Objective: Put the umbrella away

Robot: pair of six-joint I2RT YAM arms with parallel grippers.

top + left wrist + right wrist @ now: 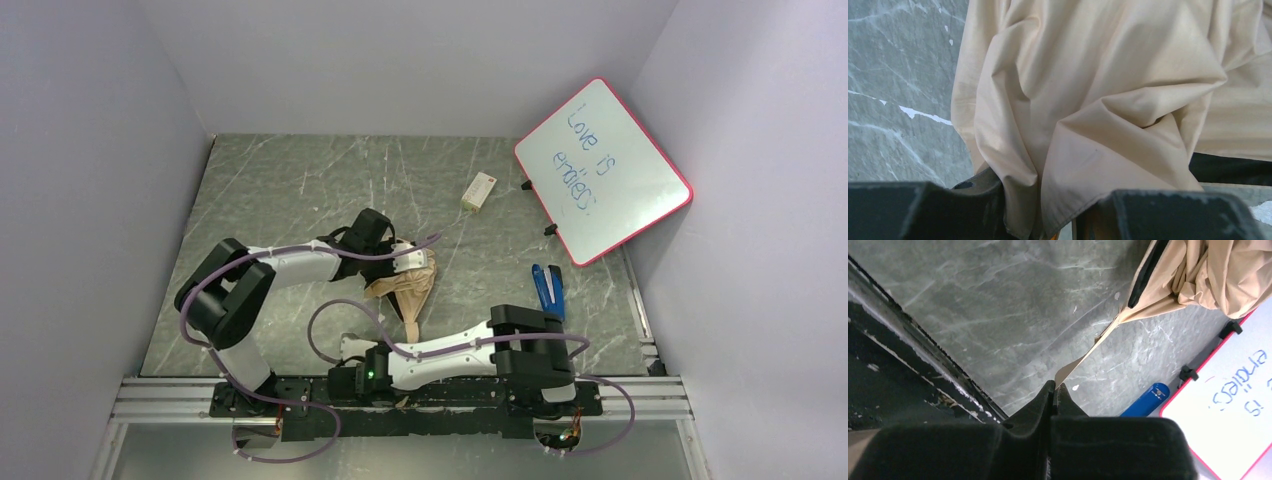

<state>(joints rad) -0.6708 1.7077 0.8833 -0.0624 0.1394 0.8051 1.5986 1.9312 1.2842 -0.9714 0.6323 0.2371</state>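
The umbrella point(405, 290) lies as a crumpled tan bundle at the middle of the marble table point(300, 190). Its handle and shaft are hidden in the folds. Only a dark strip of lining shows in the right wrist view at the upper right, beside the fabric point(1208, 275).

In the left wrist view the cloth point(1088, 100) fills nearly the whole frame and drops between the two dark fingers at the bottom edge, so the left gripper point(1048, 212) is clamped on the umbrella. From above, that gripper point(405, 258) sits at the bundle's upper edge, with its arm bent in from the left.

The right arm lies folded along the near rail. Its gripper point(1054, 390) is pinched tight on a thin tan strap point(1088, 352) that runs taut to the bundle.

A pink-framed whiteboard point(603, 170) leans at the upper right and probably reads "Love is endless". A blue object point(547, 288) lies below it, and a small cream block point(479, 191) lies to its left.
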